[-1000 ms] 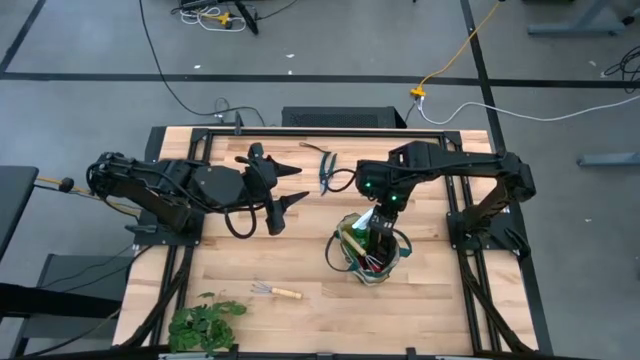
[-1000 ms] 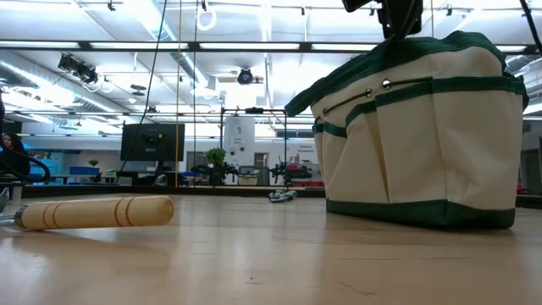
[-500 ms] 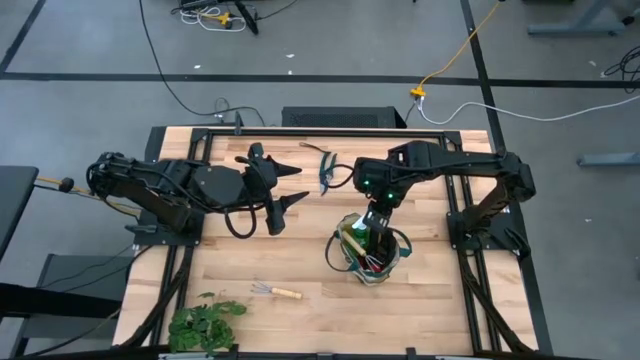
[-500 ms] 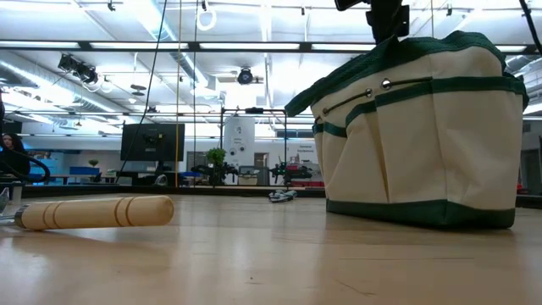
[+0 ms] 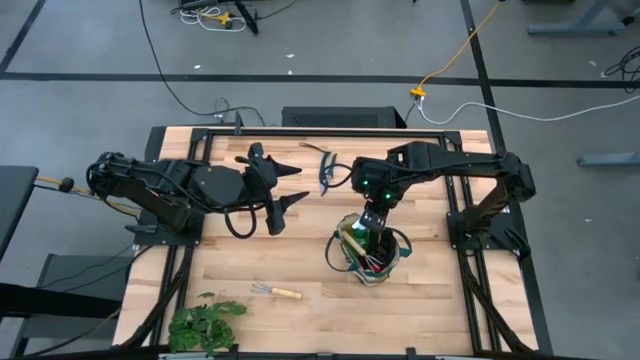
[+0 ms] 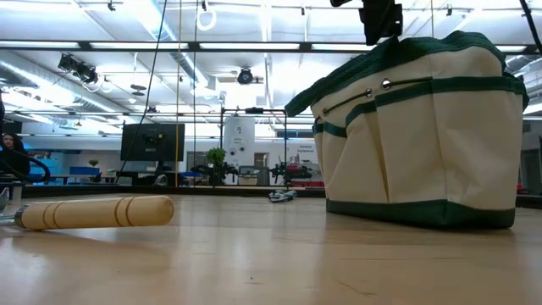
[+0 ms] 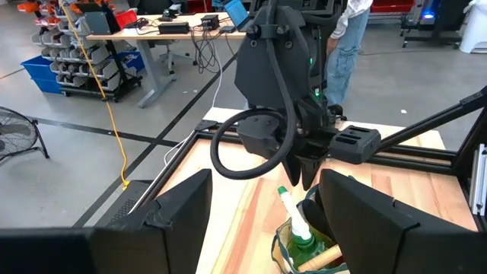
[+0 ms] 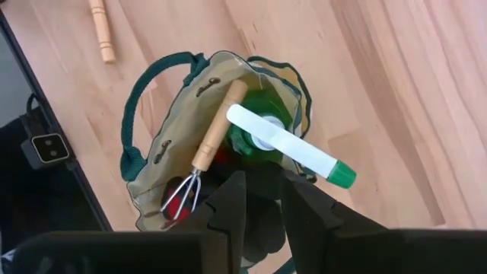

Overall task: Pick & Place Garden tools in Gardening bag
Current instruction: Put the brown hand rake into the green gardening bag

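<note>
While the right gripper [image 5: 372, 222] hangs just above the mouth of the gardening bag [image 5: 370, 255], its fingers [image 8: 228, 199] stand narrowly apart with nothing between them. Directly under it, the right wrist view shows three things inside the bag: one wooden-handled hand rake [image 8: 205, 148], prongs down, one green spray bottle [image 8: 285, 141] with its white nozzle across the opening, and a patch of red [image 8: 179, 199] too hidden to name. From above, the rake and the green bottle show there too. Out on the table lie one more hand rake [image 5: 275, 291] and one pair of pruning shears [image 5: 326, 170], well apart from the bag, plus one leafy plant bunch [image 5: 203, 322] at the near edge. At table level, that rake's handle [image 6: 95, 212], the shears and the bag's cream side show. The left gripper [image 5: 285, 185] waits, part open and empty, over the left half.
</note>
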`<state>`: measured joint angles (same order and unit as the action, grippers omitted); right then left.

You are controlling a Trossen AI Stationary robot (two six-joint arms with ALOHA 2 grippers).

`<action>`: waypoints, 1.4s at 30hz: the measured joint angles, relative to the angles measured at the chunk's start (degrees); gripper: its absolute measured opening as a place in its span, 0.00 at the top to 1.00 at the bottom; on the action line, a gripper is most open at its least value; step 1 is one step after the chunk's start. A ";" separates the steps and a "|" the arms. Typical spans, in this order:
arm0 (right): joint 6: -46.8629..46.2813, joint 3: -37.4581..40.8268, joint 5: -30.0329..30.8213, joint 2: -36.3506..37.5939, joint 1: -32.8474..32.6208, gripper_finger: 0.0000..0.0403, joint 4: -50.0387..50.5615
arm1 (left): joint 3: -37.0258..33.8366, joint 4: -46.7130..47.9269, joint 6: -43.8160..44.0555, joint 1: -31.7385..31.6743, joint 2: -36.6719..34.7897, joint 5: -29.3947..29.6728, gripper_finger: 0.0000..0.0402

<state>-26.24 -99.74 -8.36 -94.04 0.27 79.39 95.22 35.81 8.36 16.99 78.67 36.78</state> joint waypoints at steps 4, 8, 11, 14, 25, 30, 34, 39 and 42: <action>1.25 -0.01 0.00 0.00 0.00 0.79 -0.69 | 0.00 0.00 0.00 0.00 0.00 0.02 0.38; 1.69 0.00 0.00 0.00 0.00 0.79 -2.19 | 0.00 0.00 0.00 0.00 0.00 0.02 0.38; 1.44 0.00 -0.05 0.00 -0.51 0.79 -2.21 | 0.00 -0.02 0.00 0.00 0.00 0.02 0.38; 1.23 0.00 -0.17 0.00 -2.79 0.79 -2.36 | -0.04 -0.64 -0.01 0.00 0.00 0.02 0.38; 0.77 0.00 0.24 0.00 -4.11 0.79 -3.78 | -0.04 -4.95 0.32 -0.33 0.09 -0.03 0.38; 2.07 0.00 2.08 -0.01 -1.00 0.79 -3.72 | -0.04 -4.93 1.46 -0.33 0.09 -0.31 0.38; 0.49 0.00 1.38 0.00 1.01 0.79 -6.84 | -0.04 -4.93 1.49 -0.33 0.09 -0.57 0.38; 0.14 0.00 1.72 0.18 0.46 0.79 -3.64 | -0.04 -4.90 1.49 -0.33 0.11 -0.62 0.38; 0.17 0.00 1.26 0.22 -0.75 0.79 -3.59 | -0.04 -4.76 1.49 -0.33 0.11 -0.62 0.38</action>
<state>-26.07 -99.74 -7.10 -93.82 -0.47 75.80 95.18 31.05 9.85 16.67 78.78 36.16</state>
